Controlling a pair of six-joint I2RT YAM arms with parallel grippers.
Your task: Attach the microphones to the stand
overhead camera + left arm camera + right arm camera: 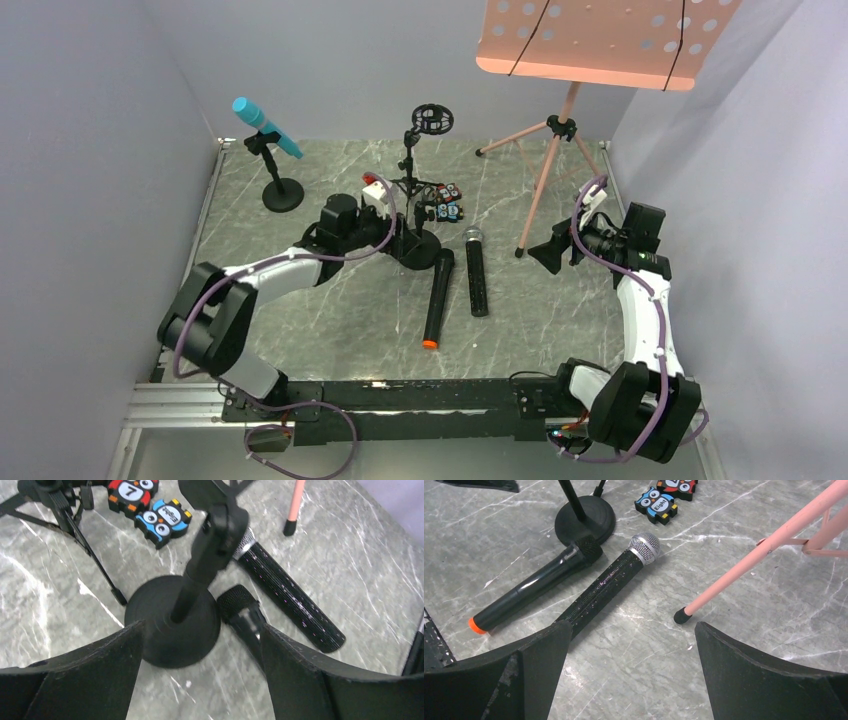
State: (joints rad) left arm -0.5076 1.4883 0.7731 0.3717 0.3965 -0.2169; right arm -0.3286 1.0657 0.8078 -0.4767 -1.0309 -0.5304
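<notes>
Its fingers spread apart, the right gripper should drop across the silver-mesh microphone handle lying just beside the round-base stand, while the left gripper, fingers likewise apart, reaches toward that stand.

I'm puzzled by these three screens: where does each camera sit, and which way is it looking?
Top external: above and behind the arms, looking down on the table; both arms show.
Left wrist: on the left arm, facing down at the round stand base; open jaws frame it.
Right wrist: on the right arm, facing the orange-ended microphone and silver-headed microphone; open jaws show.
Both wrist views share the silver-headed microphone and round stand base.
</notes>
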